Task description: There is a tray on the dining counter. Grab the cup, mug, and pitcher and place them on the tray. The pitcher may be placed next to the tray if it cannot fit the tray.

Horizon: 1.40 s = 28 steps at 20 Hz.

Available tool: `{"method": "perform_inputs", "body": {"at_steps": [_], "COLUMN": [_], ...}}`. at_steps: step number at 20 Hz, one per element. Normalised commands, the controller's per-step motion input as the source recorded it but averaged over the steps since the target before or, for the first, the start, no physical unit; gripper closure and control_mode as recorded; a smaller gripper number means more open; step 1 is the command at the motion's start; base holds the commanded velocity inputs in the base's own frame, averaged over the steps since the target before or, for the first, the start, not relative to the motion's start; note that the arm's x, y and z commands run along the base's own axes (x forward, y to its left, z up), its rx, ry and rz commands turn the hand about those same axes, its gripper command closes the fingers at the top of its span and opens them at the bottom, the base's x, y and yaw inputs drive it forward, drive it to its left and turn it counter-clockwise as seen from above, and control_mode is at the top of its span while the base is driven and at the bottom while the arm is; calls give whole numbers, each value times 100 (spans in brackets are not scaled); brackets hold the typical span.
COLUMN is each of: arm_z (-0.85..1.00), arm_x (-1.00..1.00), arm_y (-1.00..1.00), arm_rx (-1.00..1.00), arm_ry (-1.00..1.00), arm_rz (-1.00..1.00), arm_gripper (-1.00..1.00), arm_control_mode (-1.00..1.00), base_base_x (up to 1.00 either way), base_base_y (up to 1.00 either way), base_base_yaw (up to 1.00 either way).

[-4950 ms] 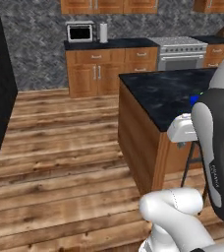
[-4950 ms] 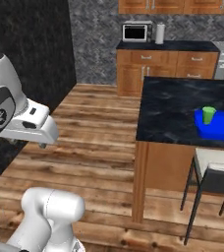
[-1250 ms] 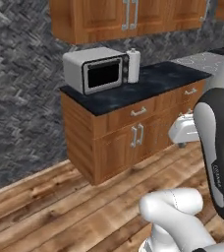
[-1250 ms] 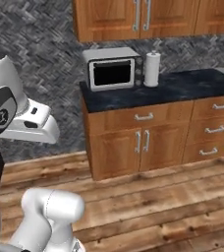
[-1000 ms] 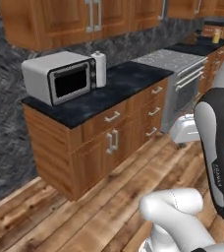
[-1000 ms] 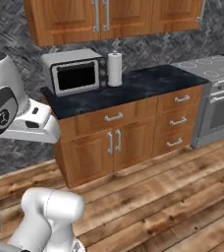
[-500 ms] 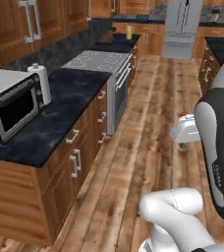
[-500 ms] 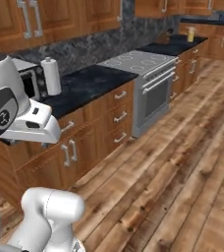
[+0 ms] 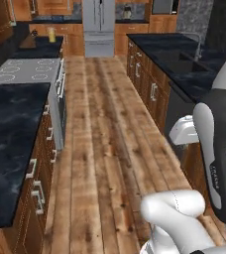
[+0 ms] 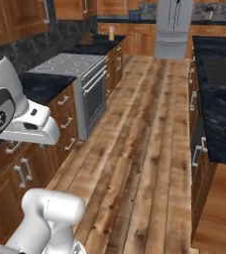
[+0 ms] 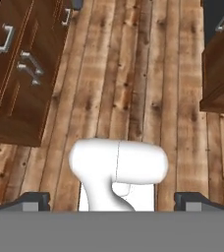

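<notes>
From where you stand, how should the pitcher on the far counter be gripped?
Probably around the middle of the pitcher, coming level from the aisle side: it stands upright on the counter past the stove. Too small here to tell a handle.

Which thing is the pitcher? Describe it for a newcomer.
Past the stove, on the dark corner counter left of the steel fridge, stands the pitcher. It is the one upright yellow-orange vessel among dark stone and brown wood.
</notes>
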Motion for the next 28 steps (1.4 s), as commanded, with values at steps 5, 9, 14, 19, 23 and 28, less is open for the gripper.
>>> {"method": "perform_inputs", "body": {"at_steps": [5,9,14,19,23,28], "arm_z": [0,0,0,0,0,0], "arm_x": [0,0,0,0,0,0], "arm_y": [0,0,0,0,0,0], "arm_rx": [0,0,0,0,0,0], "arm_ry": [0,0,0,0,0,0], "arm_rz": [0,0,0,0,0,0], "arm_gripper": [-100,-100,-100,-100,-100,-100], "arm_control_mode": [100,100,100,100,100,100], "base_base_x": [57,62,64,73,69,73], "base_base_y": [-7,-32,-12,-3,4,11], "base_base_yaw": [-46,-26,-28,-23,-17,-9]}}
